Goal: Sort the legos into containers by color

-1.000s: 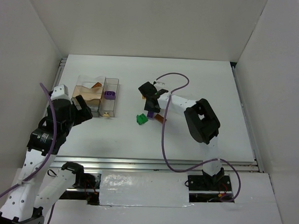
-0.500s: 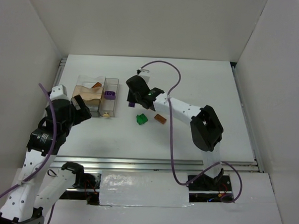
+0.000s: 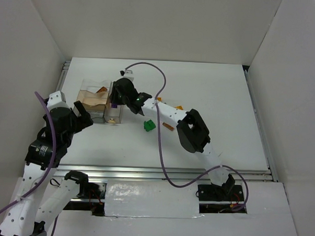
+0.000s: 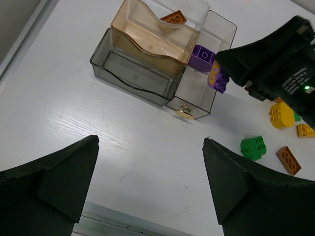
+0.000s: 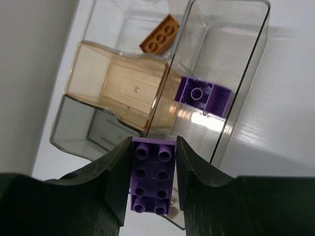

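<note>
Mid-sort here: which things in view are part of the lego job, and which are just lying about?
Job: right tool, held purple brick; binned purple brick in narrow bin; binned orange brick in wider bin; loose green brick, yellow brick, loose orange brick.
Lying about: purple cable.

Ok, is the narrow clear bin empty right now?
No, a purple brick lies on the floor of the narrow bin, separate from the second purple brick clamped in the right gripper.
</note>
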Available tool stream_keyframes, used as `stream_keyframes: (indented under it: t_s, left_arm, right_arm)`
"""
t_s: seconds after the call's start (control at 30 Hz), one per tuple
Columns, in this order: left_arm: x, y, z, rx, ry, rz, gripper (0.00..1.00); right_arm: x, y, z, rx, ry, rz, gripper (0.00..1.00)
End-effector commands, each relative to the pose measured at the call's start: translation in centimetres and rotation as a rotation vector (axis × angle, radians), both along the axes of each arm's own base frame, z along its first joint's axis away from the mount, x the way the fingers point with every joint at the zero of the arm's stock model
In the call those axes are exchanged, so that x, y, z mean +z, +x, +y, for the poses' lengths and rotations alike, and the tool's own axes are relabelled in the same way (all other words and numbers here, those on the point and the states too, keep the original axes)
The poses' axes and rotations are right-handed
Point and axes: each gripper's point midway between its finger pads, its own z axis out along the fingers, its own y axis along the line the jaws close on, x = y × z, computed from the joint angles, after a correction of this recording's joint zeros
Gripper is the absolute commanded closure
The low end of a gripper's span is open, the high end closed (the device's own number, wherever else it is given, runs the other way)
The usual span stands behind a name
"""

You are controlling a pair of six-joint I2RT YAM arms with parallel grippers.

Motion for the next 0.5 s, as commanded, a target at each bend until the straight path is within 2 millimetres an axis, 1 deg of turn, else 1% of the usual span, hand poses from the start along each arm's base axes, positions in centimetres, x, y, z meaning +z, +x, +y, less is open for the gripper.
stream_keyframes:
  t_s: [0.0, 0.03, 0.07, 0.1, 0.13, 0.17, 0.2, 0.23, 0.27, 0.33, 0.37, 0.4, 0.43, 0.47]
  left_arm:
    - [1.4, 0.3, -0.1, 0.004, -0.016, -0.051, 0.0]
    - [1.4, 0.3, -0.1, 0.0, -0.016, -0.05, 0.0]
    - [1.5, 0.3, -0.1, 0.001, -0.014, -0.053, 0.0]
    - [1.5, 0.3, -0.1, 0.001, -0.014, -0.053, 0.0]
    - [1.4, 0.3, -0.1, 0.001, -0.014, -0.051, 0.0]
    - [1.4, 0.4, 0.0, 0.002, -0.012, -0.05, 0.01]
    - [1.5, 0.4, -0.1, 0.0, -0.012, -0.054, 0.0]
    - [1.5, 0.4, 0.0, 0.001, -0.011, -0.052, 0.01]
    - [1.5, 0.4, 0.0, 0.002, -0.011, -0.052, 0.01]
    - [1.5, 0.4, 0.1, 0.006, -0.01, -0.051, 0.01]
    - [1.5, 0.3, 0.2, 0.01, -0.009, -0.05, 0.01]
    - [1.5, 0.4, 0.2, 0.013, -0.008, -0.05, 0.0]
    - [1.4, 0.3, 0.2, 0.014, -0.007, -0.047, 0.0]
    - [1.6, 0.4, 0.2, 0.007, -0.008, -0.053, 0.01]
  right_arm:
    - [1.2, 0.3, 1.9, 0.058, 0.056, -0.029, 0.92]
    - [0.5, 0.2, 2.2, 0.069, 0.052, -0.019, 0.84]
    - [0.4, 0.2, 2.5, 0.088, 0.049, -0.022, 0.77]
    - [0.7, 0.2, 2.5, 0.091, 0.051, -0.024, 0.68]
    - [0.7, -0.1, 2.7, 0.107, 0.055, -0.019, 0.43]
    - [0.7, -0.3, 2.9, 0.126, 0.06, -0.025, 0.38]
    - [1.0, -0.4, 2.9, 0.131, 0.062, -0.027, 0.36]
    - [1.7, -0.5, 2.9, 0.139, 0.068, -0.031, 0.31]
    - [2.0, -0.6, 2.8, 0.147, 0.062, -0.04, 0.29]
    - [3.7, -0.7, 2.3, 0.14, 0.062, -0.064, 0.27]
    - [4.8, -0.7, 1.4, 0.125, 0.057, -0.076, 0.26]
    - [3.8, -0.6, 1.0, 0.104, 0.033, -0.066, 0.26]
    - [5.8, -0.7, -0.1, 0.08, 0.046, -0.087, 0.26]
    - [4.1, -0.8, -1.5, 0.053, 0.011, -0.067, 0.26]
